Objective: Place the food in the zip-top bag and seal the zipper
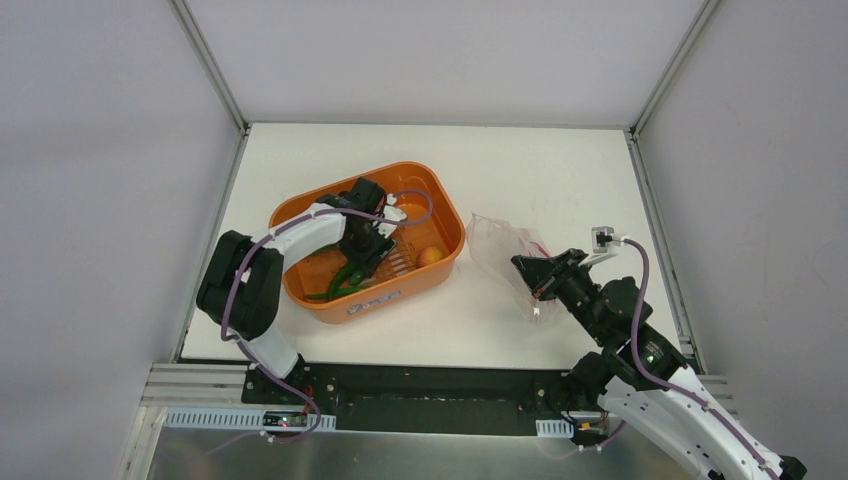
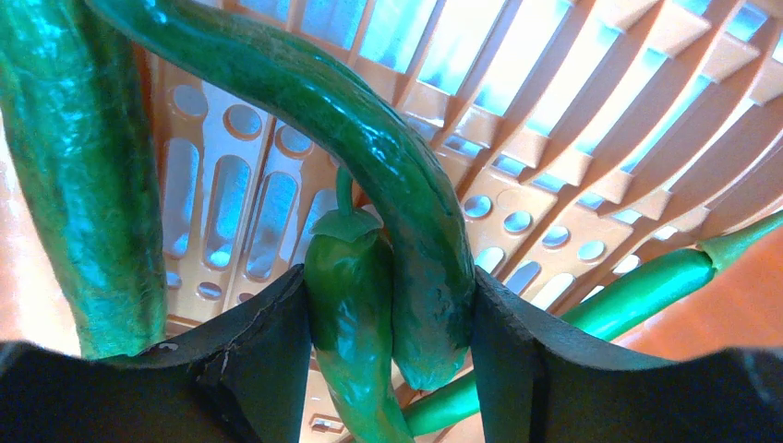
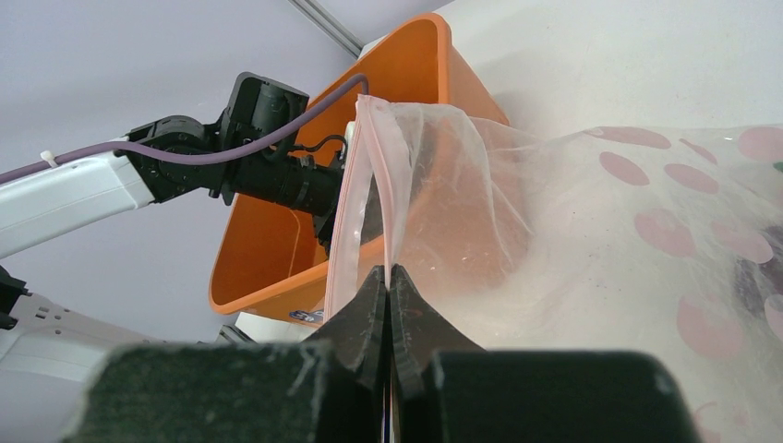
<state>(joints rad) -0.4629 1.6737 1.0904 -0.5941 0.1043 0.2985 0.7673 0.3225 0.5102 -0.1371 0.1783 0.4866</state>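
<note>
Black fingers [image 2: 263, 355] of the left gripper [image 2: 388, 309] fill the bottom of the left wrist view, pressed from both sides against two green chili peppers [image 2: 355, 305]. The short one touches the left pad. The curved one, arching down from the upper left, touches the right pad. A thick pepper [image 2: 83, 185] hangs at the far left of that frame, and a slim one [image 2: 637, 291] slants across the lower right, over the slatted floor of the orange tub [image 2: 554, 111].

From above, the tub sits left of centre on the white table [image 1: 560, 180], with the left gripper down inside it. More green peppers lie by its near wall, and a small orange piece [image 1: 431, 256] lies toward its right side.

Just right of the tub, apart from it, lies the zip-top bag [image 1: 497, 245], clear with pink dots. At its near right edge the right gripper [image 1: 528, 270] has its jaws clamped together on the plastic.

In the right wrist view the pink zipper [image 3: 343, 212] runs from upper centre down into the closed fingertips, and the mouth gapes toward the tub behind it.
</note>
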